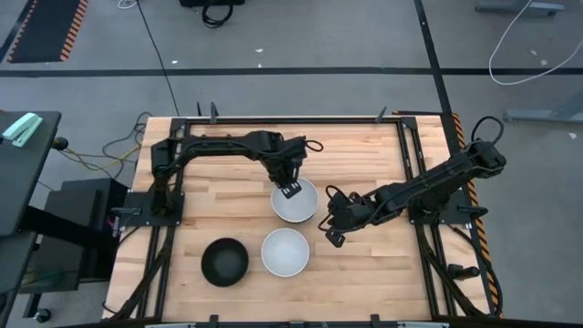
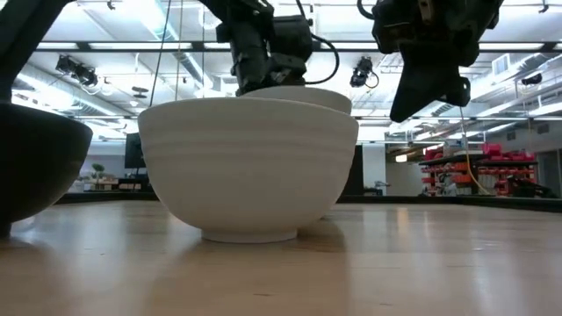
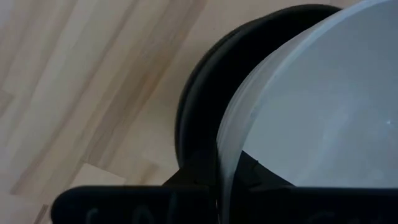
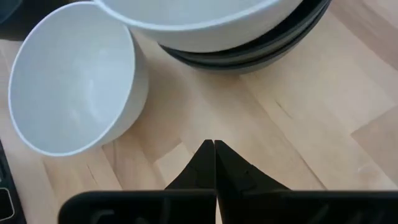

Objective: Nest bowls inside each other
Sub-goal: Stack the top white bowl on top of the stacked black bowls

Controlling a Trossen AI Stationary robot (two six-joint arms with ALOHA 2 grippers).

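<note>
My left gripper (image 1: 291,189) pinches the rim of the white bowl (image 1: 295,201) sitting atop two nested black bowls (image 4: 261,53). If I release it while tilted, it could rock or slide off. My right gripper (image 1: 332,231), fingers pressed together, waits beside the stack.

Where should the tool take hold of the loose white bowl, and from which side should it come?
Probably the rim of the loose white bowl, from straight above, one finger inside. It stands upright and open, apart from the black bowl and the stack.
</note>
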